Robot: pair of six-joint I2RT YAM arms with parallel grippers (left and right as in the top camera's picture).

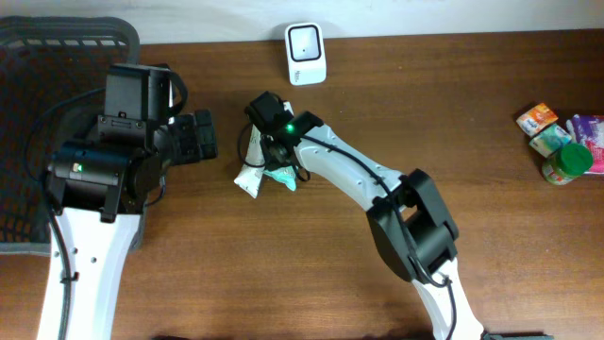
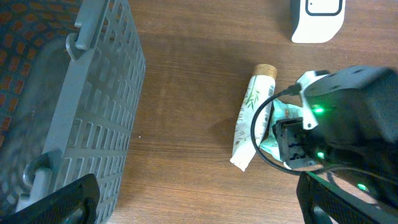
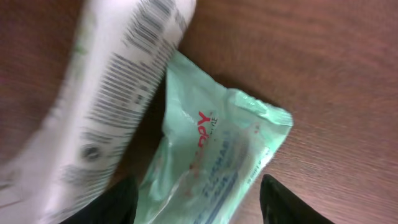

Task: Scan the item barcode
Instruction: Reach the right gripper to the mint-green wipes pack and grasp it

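Observation:
A pale green wipes packet [image 3: 214, 149] lies flat on the wooden table, against a white tube [image 3: 106, 87] with a printed barcode. My right gripper [image 3: 200, 205] hangs low over the packet, its black fingers standing open on either side of it; the right one is clear of the packet's edge. From overhead, the right gripper [image 1: 274, 153] covers most of the packet [image 1: 282, 178], and the tube [image 1: 249, 178] lies to its left. The white scanner [image 1: 306, 53] stands at the table's far edge. My left gripper [image 1: 200, 137] is wide open and holds nothing, left of the tube [image 2: 252, 118].
A grey mesh basket [image 1: 28, 94] fills the far left, its wall [image 2: 93, 112] close beside the left gripper. Several small packages and a green-lidded jar [image 1: 564, 162] sit at the far right. Bare wood lies between the scanner [image 2: 317, 18] and the tube.

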